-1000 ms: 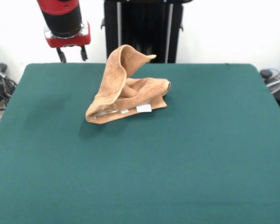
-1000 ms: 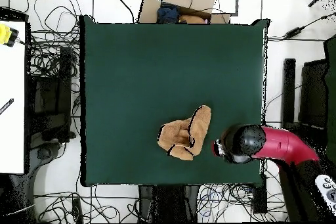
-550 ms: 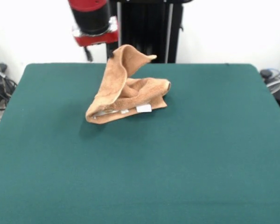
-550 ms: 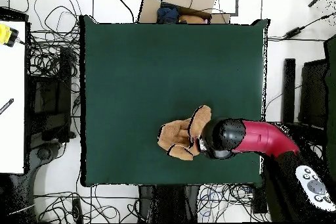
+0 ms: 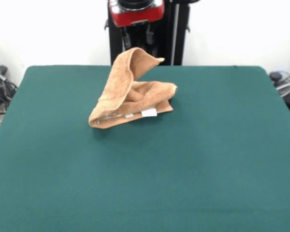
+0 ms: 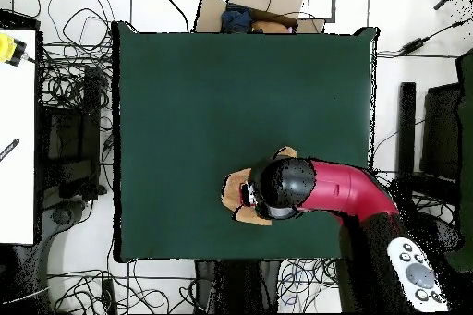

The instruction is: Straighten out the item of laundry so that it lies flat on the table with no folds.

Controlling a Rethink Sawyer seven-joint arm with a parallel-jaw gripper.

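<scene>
On the far half of the table [image 5: 208,159], a little left of centre: one towel [image 5: 130,92], orange-tan terry, crumpled, one fold standing up in a curled peak, the rest lying in a low heap. Two white labels [image 5: 149,112] show at the near hem.

One gripper [image 5: 136,36], on one red and black arm [image 6: 342,191], hanging directly above the towel's peak, apart from it; two dark fingers [image 5: 128,36] point down with a gap between them, nothing held. From overhead the arm's round head covers most of the towel, with tan parts showing at its left, above and below.

Change from a second ago: the arm has travelled sideways from beside the towel to its place over it. The towel lies as it did, same shape, same spot.

Surface: one table, dark green felt-like top, large against the towel.

Room: white wall behind; one black pedestal column [image 5: 159,43]; tangled cables [image 6: 65,71] on a pale floor; one cardboard box [image 6: 254,6] beyond the table's edge; one white bench [image 6: 17,136] at the side.
</scene>
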